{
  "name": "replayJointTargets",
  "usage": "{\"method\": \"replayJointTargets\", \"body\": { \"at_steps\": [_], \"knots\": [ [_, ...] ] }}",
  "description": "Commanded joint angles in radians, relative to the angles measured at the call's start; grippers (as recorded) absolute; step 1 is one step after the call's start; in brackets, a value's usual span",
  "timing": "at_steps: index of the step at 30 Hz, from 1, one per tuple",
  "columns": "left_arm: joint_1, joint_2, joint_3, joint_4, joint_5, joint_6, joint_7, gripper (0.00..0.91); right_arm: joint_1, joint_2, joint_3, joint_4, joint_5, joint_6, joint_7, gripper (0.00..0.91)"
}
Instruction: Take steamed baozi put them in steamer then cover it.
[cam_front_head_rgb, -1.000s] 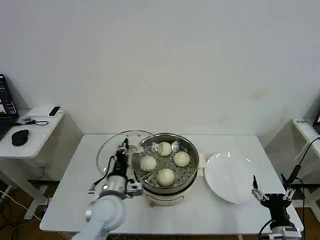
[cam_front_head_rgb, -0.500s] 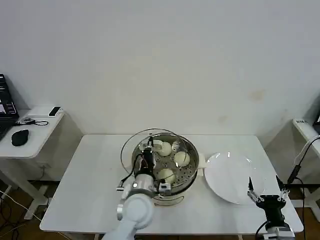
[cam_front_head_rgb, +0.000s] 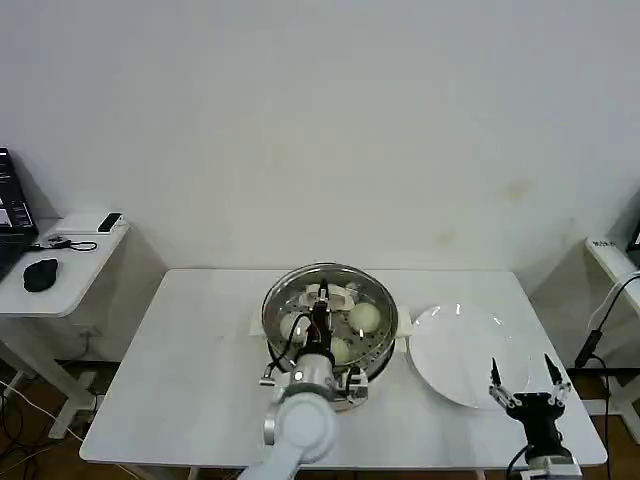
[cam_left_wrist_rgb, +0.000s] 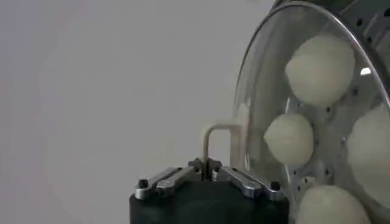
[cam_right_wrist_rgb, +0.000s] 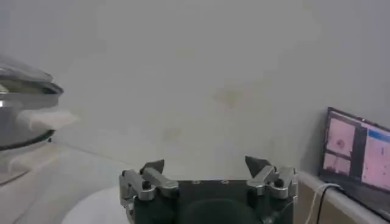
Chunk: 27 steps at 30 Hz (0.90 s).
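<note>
The left hand (cam_left_wrist_rgb: 206, 163) is clamped on the cream handle (cam_left_wrist_rgb: 222, 135) of the clear, metal-rimmed cover (cam_front_head_rgb: 330, 312), held flat over the steamer (cam_front_head_rgb: 275, 322) mid-counter (cam_front_head_rgb: 190, 370). Four round baozi (cam_left_wrist_rgb: 321, 69) lie inside. The right hand (cam_front_head_rgb: 529, 383) is spread wide beside the plate (cam_front_head_rgb: 460, 350).

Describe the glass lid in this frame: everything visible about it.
The round clear glass lid with a metal rim sits over the shiny steel steamer, four cream-white buns visible through it. Its pale cream loop handle is pinched in the shut left claw. Whether the rim is fully seated cannot be told.
</note>
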Motion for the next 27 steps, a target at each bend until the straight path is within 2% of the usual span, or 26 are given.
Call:
{"method": "replayJointTargets", "body": {
  "at_steps": [1,17,18,19,27],
  "knots": [
    [-0.001,-0.027,0.012,0.025,0.053,-0.009,-0.005,0.000,-0.003,0.001,-0.007,-0.005,-0.007,0.005,-0.001,0.907],
    [0.018,-0.029,0.002,0.029,0.055,-0.017,-0.010,0.000,-0.006,0.002,-0.016,-0.001,-0.014,0.009,-0.003,0.907],
    [0.022,-0.032,0.002,0.028,0.047,-0.015,-0.019,0.423,-0.006,0.002,-0.018,-0.001,-0.014,0.009,-0.003,0.907],
    [0.023,-0.032,0.002,0.027,0.044,-0.014,-0.019,0.907,-0.006,0.002,-0.019,0.000,-0.015,0.009,-0.003,0.907],
    [0.045,-0.025,0.003,-0.011,0.032,-0.009,-0.030,0.907,-0.010,0.004,-0.030,-0.001,-0.023,0.011,-0.003,0.907]
  ]
}}
